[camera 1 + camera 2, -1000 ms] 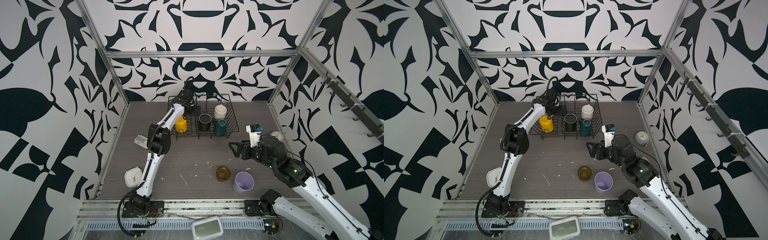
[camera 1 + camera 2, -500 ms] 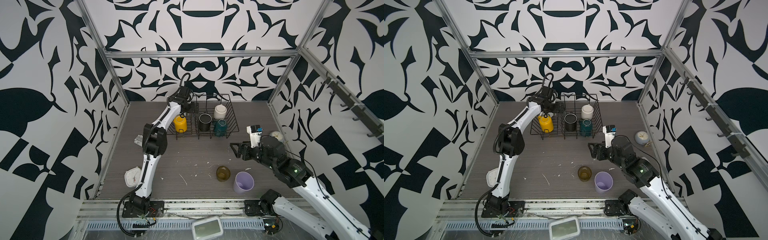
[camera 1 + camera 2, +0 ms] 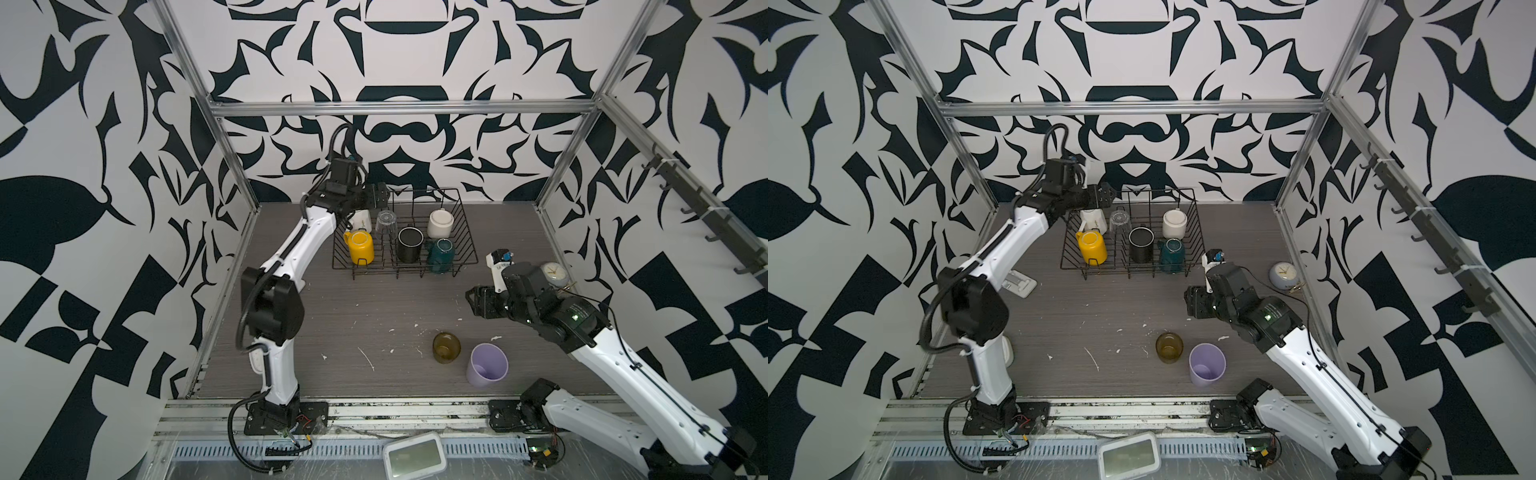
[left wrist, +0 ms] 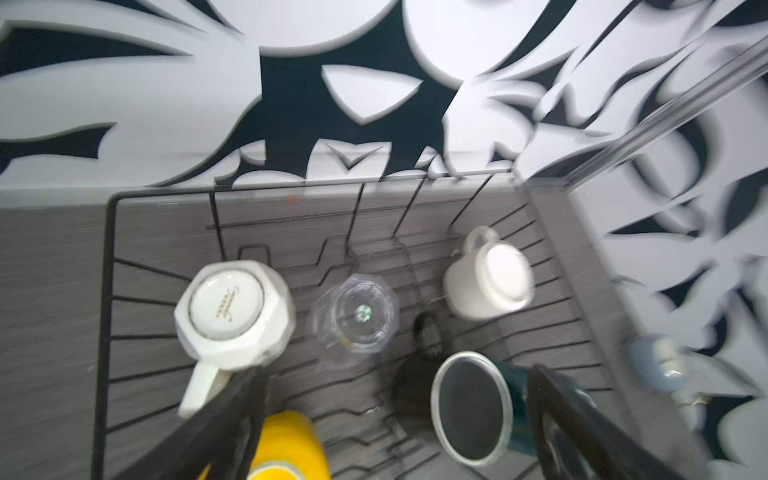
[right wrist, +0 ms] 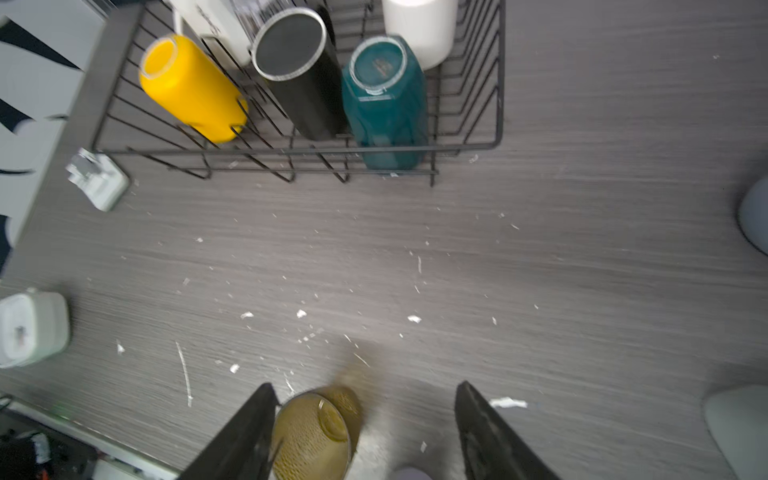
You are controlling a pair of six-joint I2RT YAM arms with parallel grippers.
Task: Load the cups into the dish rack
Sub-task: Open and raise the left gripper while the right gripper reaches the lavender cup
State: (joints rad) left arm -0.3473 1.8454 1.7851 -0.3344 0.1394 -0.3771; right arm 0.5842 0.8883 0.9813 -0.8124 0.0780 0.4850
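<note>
The grey wood-grain table (image 3: 353, 307) is boxed in by black-and-white patterned walls (image 3: 104, 208) on the left, far and right sides; only the near edge is open. The black wire dish rack (image 3: 466, 232) sits mid-table at the far side, close to the far wall, with a strip of bare table on either side of it. Between the rack and the near edge lies a broad bare stretch, dotted with white flecks (image 3: 368, 359).

I count eight cups. Six are in the rack, bases turned up. The near row holds, left to right, a yellow mug (image 3: 360, 248), a black mug (image 3: 409, 245) and a teal mug (image 3: 440, 254). The far row holds a faceted white mug (image 3: 361, 218), a clear glass (image 3: 385, 223) and a round white mug (image 3: 439, 223), with a gap between the last two. The other two stand upright on the table close to the near edge, right of centre: an amber glass (image 3: 446, 347) and, just beside it on the right, a lilac tumbler (image 3: 487, 365).

There are two clocks: a round pale-blue clock (image 3: 555, 272) by the right wall and a white square clock (image 5: 33, 328) at the near left.

The left end effector (image 3: 377, 195) hangs over the rack's far-left corner, jaws spread wide and empty. The right end effector (image 3: 473, 298) hovers above bare table in front of the rack's near-right corner, clear of the amber glass, jaws apart with nothing between them.
</note>
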